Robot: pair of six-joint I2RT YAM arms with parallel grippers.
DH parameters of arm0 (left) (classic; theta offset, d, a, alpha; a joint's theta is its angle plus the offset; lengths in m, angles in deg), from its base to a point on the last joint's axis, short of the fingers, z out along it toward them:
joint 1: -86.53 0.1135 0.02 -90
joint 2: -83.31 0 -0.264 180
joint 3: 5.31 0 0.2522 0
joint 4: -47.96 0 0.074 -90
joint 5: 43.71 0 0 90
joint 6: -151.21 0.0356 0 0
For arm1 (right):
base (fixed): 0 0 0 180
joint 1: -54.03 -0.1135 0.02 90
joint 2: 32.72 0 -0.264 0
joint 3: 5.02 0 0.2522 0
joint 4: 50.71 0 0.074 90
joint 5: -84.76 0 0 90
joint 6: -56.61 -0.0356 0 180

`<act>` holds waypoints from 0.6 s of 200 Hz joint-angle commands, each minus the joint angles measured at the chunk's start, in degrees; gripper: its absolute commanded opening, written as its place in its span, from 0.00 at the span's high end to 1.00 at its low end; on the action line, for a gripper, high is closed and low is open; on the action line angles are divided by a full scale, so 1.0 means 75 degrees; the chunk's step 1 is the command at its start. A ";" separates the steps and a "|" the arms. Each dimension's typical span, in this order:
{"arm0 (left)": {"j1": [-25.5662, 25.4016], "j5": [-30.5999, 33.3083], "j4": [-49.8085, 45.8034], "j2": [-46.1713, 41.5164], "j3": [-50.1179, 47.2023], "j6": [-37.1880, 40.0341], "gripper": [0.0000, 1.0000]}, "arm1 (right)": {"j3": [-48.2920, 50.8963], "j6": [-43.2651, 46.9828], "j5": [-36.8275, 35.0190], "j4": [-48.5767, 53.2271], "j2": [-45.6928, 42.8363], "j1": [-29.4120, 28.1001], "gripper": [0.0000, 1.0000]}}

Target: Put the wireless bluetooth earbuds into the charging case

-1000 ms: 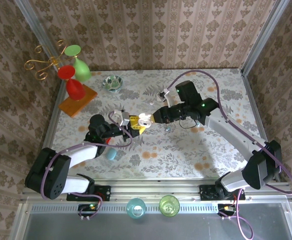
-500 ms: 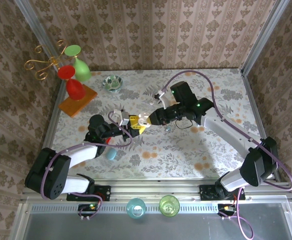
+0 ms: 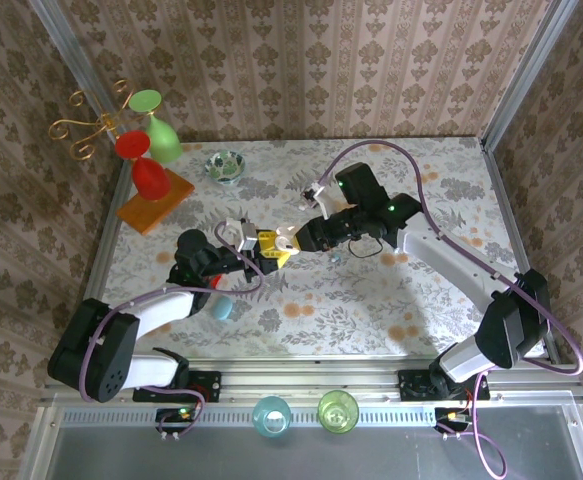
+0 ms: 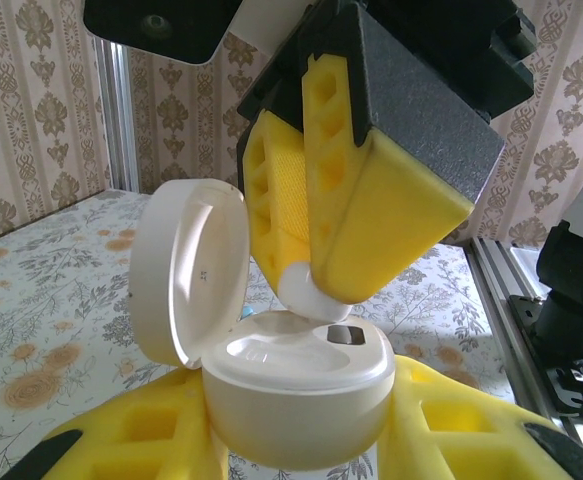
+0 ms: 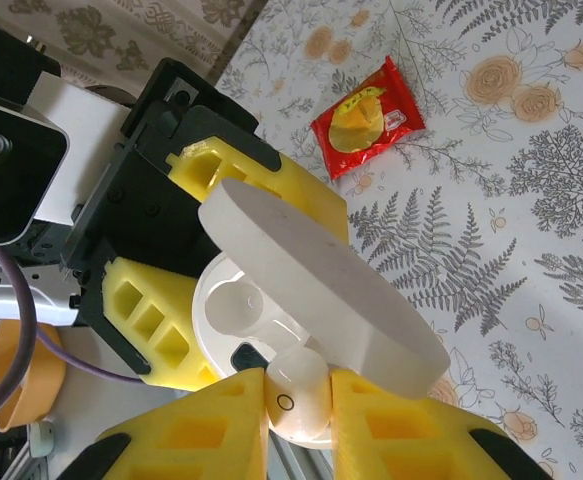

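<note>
My left gripper (image 4: 296, 425) is shut on the white charging case (image 4: 296, 385), whose round lid (image 4: 186, 270) stands open to the back. The right gripper (image 5: 299, 405) is part open around one white earbud (image 5: 299, 393) and holds it against the case's top face (image 5: 233, 312), next to an empty round well. From the left wrist, that earbud (image 4: 306, 292) pokes out under the right gripper's yellow fingers (image 4: 361, 210), touching the case. From above, both grippers meet at the case (image 3: 287, 240) in mid-table. A tiny pale piece (image 3: 334, 257) lies on the table just right of them.
A green glass bowl (image 3: 225, 165) sits at the back. At back left, a stand with red and green glasses (image 3: 146, 150) rests on an orange base (image 3: 156, 203). A red snack packet (image 5: 369, 118) lies beneath the left arm. Two cups (image 3: 271, 413) (image 3: 337, 410) stand on the front rail.
The right arm has moved left, bringing the earbud onto the open case. The left gripper and the case have stayed put.
</note>
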State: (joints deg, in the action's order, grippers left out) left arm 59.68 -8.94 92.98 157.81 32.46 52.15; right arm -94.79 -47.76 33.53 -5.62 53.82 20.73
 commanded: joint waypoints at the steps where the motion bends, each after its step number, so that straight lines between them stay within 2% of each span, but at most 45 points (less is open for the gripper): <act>1: 0.0041 -0.0051 0.0271 -0.0195 0.0176 -0.0058 0.85 | -0.0260 0.0240 -0.0332 0.0437 0.0106 -0.0049 0.77; 29: 0.0043 -0.0056 0.0272 -0.0177 0.0197 -0.0047 0.85 | -0.0408 0.0270 -0.0410 0.0601 0.0123 -0.0055 0.76; 109: 0.0041 -0.0092 0.0308 -0.0196 0.0145 -0.0001 0.85 | -0.0585 0.0264 -0.0944 0.0535 -0.0092 -0.0056 0.62; 120: 0.0259 -0.0067 0.0318 -0.0215 0.0107 0.0028 0.84 | -0.0486 0.0321 -0.0995 0.0403 -0.0284 -0.0039 0.60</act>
State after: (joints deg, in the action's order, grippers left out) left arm 60.10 -8.91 93.01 157.81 32.48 52.15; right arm -97.50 -46.73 28.39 -2.38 53.91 20.60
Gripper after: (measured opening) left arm 0.341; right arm 0.380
